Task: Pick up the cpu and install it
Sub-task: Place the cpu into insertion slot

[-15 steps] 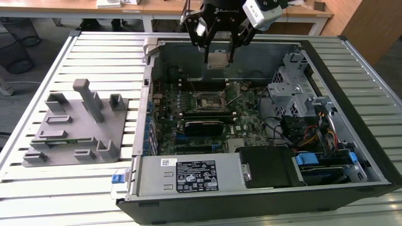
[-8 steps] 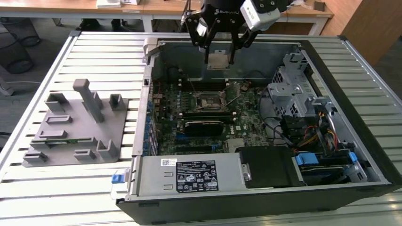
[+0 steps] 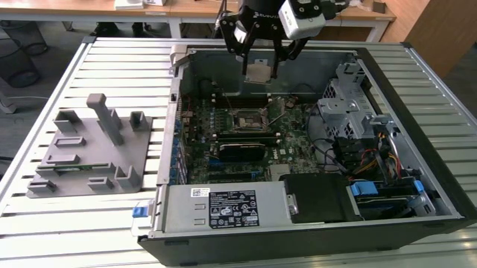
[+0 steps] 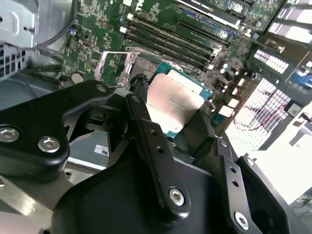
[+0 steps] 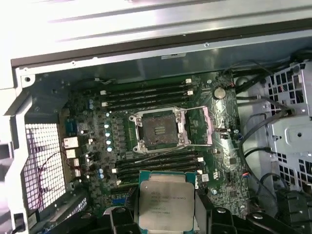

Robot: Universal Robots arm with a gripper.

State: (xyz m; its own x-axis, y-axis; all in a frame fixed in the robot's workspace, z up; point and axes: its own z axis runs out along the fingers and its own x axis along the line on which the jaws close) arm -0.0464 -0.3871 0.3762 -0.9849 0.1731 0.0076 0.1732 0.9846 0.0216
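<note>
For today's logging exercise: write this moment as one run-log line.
gripper: shut on cpu | cpu: held above motherboard, not seated | CPU socket: empty

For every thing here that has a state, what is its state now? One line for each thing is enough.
cpu: held in the air over the open case, not yet in the socket.
gripper: jaws shut on the cpu's edges.
socket: open and empty.
computer case: lying on its side, side panel off, board exposed.
</note>
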